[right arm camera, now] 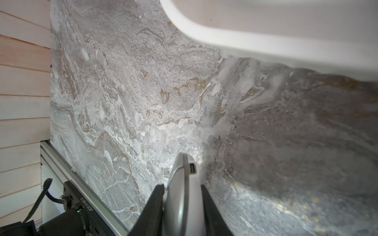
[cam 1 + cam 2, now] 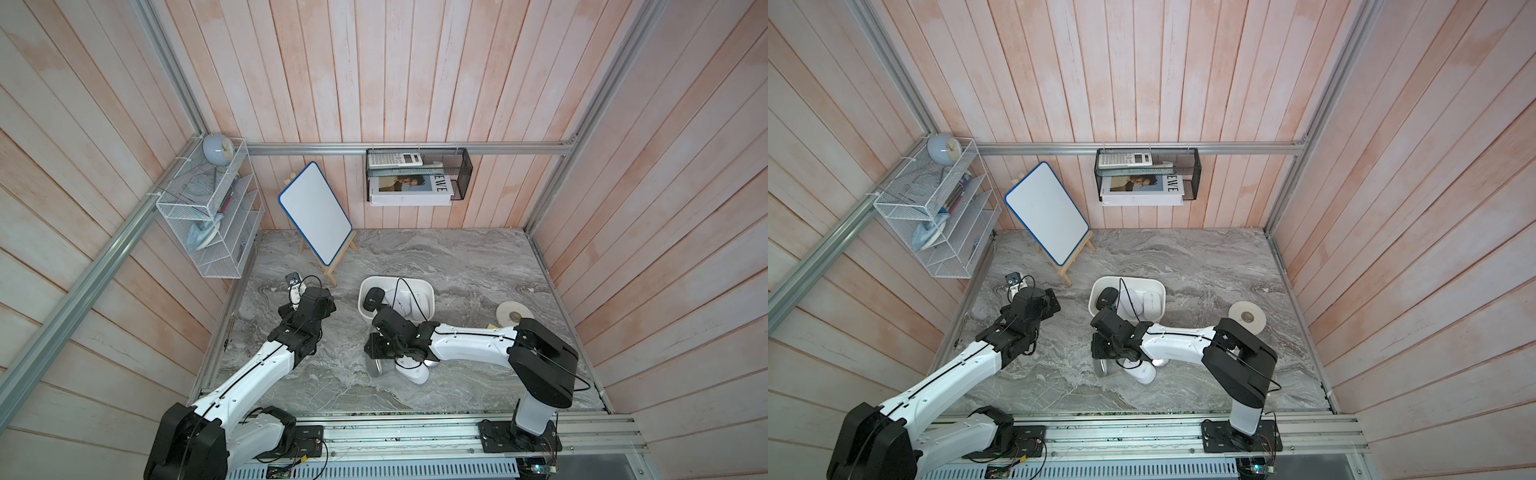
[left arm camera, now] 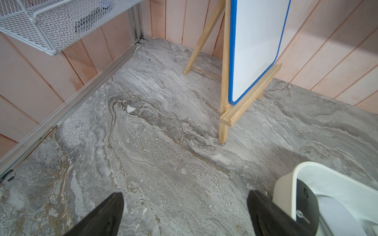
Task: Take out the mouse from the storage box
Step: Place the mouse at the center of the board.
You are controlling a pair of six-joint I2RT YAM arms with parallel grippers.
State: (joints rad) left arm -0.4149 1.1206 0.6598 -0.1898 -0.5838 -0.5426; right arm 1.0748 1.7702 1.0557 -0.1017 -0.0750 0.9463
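The white storage box stands mid-table. Inside it lie a black mouse and white mice. My right gripper is just in front of the box, low over the table, shut on a grey mouse held on edge, which also shows in both top views. The box rim is a little beyond it. My left gripper hovers open and empty left of the box rim.
A white mouse lies on the table under the right arm. A whiteboard on a wooden easel stands at the back left. A tape roll sits right of the box. A white wire rack and a black mesh basket hang on the walls.
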